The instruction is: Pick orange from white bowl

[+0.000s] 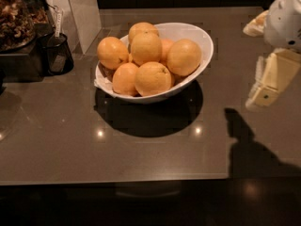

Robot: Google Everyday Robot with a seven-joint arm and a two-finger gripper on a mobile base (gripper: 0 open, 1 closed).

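Observation:
The white bowl stands on the dark countertop at centre, its rim slanted. It holds several oranges piled together. The nearest orange lies at the front, and another orange rests against the right rim. My gripper hangs at the right edge of the view, above the counter and to the right of the bowl. It is apart from the bowl and touches nothing. Its shadow falls on the counter below it.
A small dark cup with a white utensil stands at the left. Behind it are a white upright panel and a container of brown dried stuff. The counter's front edge runs across the bottom.

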